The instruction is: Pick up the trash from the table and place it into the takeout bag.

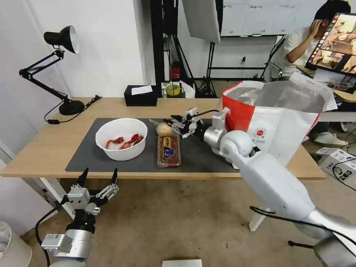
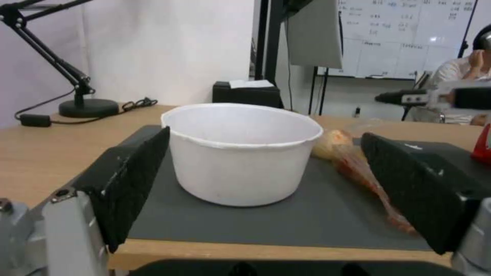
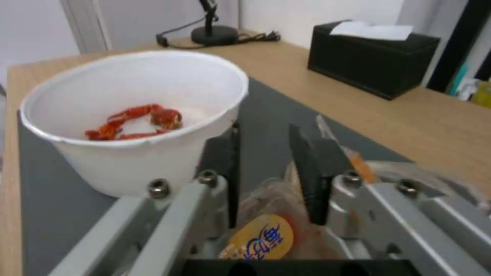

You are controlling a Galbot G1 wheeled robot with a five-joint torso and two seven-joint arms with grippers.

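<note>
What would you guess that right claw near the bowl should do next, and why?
Probably ease down a little and close. The right claw hovers over the tan ball in its clear bag, next to the clear tray, and its fingers are only narrowly apart with nothing clearly pinched. The takeout bag stands open just beside it. The left claw waits above the table's front edge.

White bowl [image 1: 121, 138] holding red shells [image 1: 124, 141]; dark grey mat [image 1: 85, 148] on a light-wood table [image 1: 40, 148]; white-and-red bag [image 1: 276, 122] with silver lining and round red logo [image 1: 260, 132]; black tissue box [image 1: 140, 95]; black lamp [image 1: 61, 39].
</note>
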